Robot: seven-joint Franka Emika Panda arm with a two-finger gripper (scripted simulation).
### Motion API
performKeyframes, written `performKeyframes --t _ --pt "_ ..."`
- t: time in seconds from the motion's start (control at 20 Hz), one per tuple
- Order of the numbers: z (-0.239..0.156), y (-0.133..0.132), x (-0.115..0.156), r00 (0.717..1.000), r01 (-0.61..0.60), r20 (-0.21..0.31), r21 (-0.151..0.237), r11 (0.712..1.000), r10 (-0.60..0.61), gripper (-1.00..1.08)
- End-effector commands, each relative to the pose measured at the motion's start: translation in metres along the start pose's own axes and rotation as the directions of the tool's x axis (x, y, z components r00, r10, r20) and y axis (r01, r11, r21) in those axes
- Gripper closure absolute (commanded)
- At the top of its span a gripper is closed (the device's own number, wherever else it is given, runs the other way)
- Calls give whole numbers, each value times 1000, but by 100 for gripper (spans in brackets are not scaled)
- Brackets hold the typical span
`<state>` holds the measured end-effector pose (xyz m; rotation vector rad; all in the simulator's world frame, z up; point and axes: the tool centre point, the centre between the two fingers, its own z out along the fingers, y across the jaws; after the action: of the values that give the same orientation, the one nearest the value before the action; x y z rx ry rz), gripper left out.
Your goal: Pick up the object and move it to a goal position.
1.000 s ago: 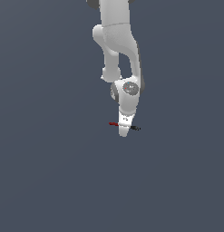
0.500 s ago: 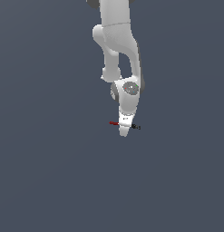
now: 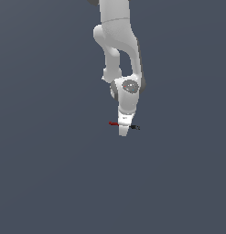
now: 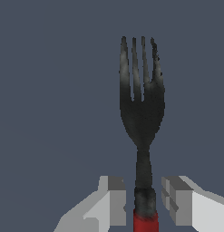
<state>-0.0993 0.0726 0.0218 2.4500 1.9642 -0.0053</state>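
The object is a small fork point(image 4: 141, 113) with black tines and neck and a red handle end. In the wrist view its neck runs between my gripper's point(image 4: 144, 192) two grey fingers. In the exterior view the fork point(image 3: 113, 123) is held in my gripper, red end toward the exterior view's left and black end toward its right. My gripper point(image 3: 125, 131) points down over the fork's middle and hides that part.
The white arm point(image 3: 119, 50) comes down from the top of the exterior view. Plain grey floor point(image 3: 50, 173) surrounds the fork on all sides, with no other objects in view.
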Motion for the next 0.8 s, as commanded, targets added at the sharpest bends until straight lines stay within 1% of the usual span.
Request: performKeyframes --t 0.0,0.35,0.75 --pt "-9 1 -7 1000 0 0 -1 1000 0 108" --pt "-50 4 -35 1000 0 1 -1 1000 0 108" --pt "-118 8 -82 1000 0 -1 0 1000 0 108"
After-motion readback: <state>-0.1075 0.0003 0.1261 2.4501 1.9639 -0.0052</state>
